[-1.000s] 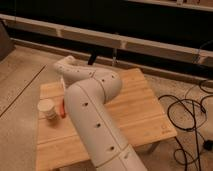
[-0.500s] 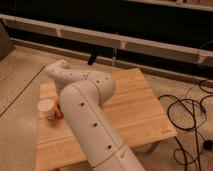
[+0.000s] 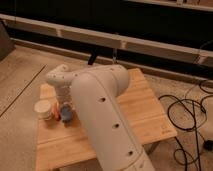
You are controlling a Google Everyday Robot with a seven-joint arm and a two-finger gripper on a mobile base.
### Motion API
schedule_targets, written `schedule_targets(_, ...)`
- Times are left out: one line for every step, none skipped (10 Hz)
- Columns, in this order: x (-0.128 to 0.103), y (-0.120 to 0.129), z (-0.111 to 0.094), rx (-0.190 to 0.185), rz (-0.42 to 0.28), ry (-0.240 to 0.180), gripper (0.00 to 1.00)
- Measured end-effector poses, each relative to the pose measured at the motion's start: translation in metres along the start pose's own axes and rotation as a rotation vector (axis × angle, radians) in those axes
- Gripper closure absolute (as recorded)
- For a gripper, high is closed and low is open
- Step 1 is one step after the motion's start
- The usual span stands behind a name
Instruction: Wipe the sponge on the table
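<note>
The sponge point(image 3: 67, 114), a small blue block, sits on the left part of the counter point(image 3: 145, 107), near its left edge and about midway between front and back. The gripper point(image 3: 65, 108) comes straight down onto it from above, with its jaws drawn together; as far as can be seen they are clamped on the sponge, which shows just below them and looks pressed against the wood. Just to the left of the sponge lies a red-orange tool point(image 3: 56, 114), touching it or very nearly so, and left of that stands a pale round cup point(image 3: 43, 108) close to the counter's edge. The thick white arm point(image 3: 102, 107) rises from the bottom of the view, crosses the middle of the counter, and bends at the top left down to the gripper, hiding much of the planks. To the right, black cables point(image 3: 187, 112) loop across the speckled floor point(image 3: 20, 75). Behind the counter runs a dark wall with a light rail point(image 3: 150, 45).
</note>
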Motion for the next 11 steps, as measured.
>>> schedule_targets(0.023,-0.017,-0.012,0.020,0.028,-0.027,1.00)
schedule_targets(0.040,-0.036,-0.019,0.038,0.060,-0.040,1.00)
schedule_targets(0.055,-0.053,-0.023,0.047,0.097,-0.049,1.00)
schedule_targets(0.065,-0.064,-0.025,0.047,0.126,-0.055,1.00)
schedule_targets(0.070,-0.073,-0.025,0.047,0.150,-0.055,1.00)
schedule_targets(0.071,-0.080,-0.023,0.042,0.168,-0.052,1.00)
schedule_targets(0.068,-0.087,-0.019,0.036,0.186,-0.042,1.00)
schedule_targets(0.059,-0.094,-0.011,0.025,0.200,-0.023,1.00)
schedule_targets(0.047,-0.101,0.000,0.021,0.204,0.006,1.00)
schedule_targets(0.035,-0.104,0.009,0.021,0.199,0.030,1.00)
schedule_targets(0.015,-0.104,0.024,0.028,0.175,0.073,1.00)
